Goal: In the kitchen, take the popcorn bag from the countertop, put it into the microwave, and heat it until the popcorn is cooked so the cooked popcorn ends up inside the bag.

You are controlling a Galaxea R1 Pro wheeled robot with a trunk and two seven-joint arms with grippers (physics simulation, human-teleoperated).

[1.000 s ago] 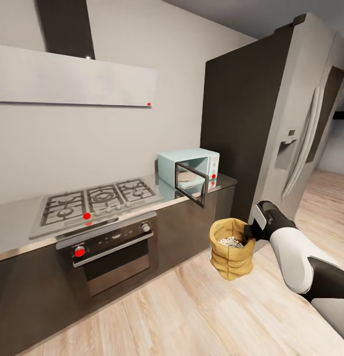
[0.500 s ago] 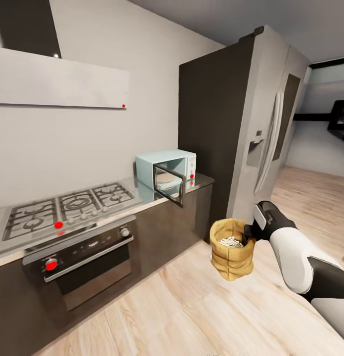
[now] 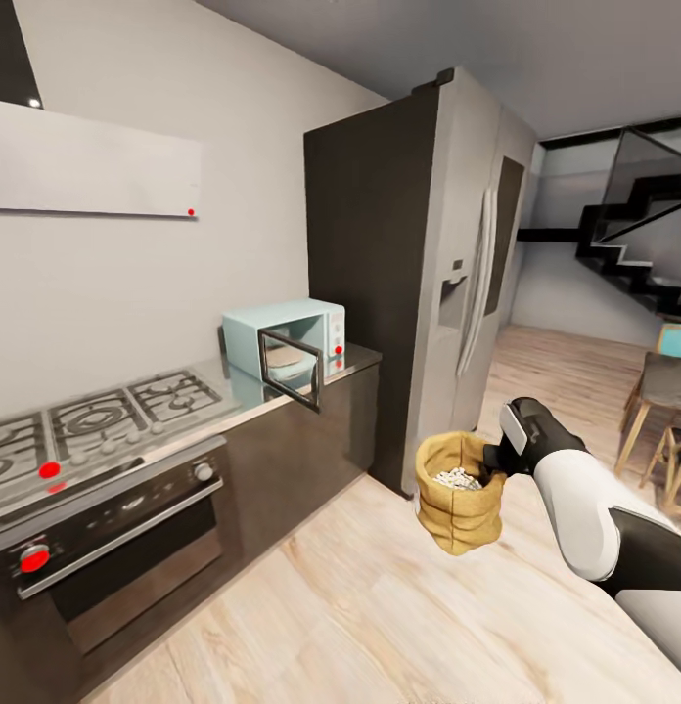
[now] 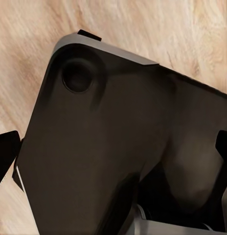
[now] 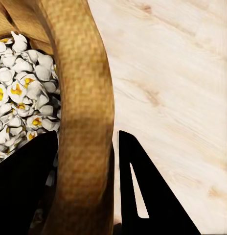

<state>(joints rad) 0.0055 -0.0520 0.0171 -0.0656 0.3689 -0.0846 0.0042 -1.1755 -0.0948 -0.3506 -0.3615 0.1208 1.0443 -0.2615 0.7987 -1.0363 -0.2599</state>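
Here the right hand grips the unlabelled popcorn bag's rolled rim.

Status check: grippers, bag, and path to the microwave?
Right gripper clamped on popcorn bag rim, popcorn inside. Microwave door open. Left gripper empty.

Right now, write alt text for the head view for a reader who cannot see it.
The right gripper holds the popcorn bag by its rim above a wooden floor, with the popcorn showing inside. To the left, the mint-blue microwave stands on the countertop with its door open, between a gas hob and a tall fridge.
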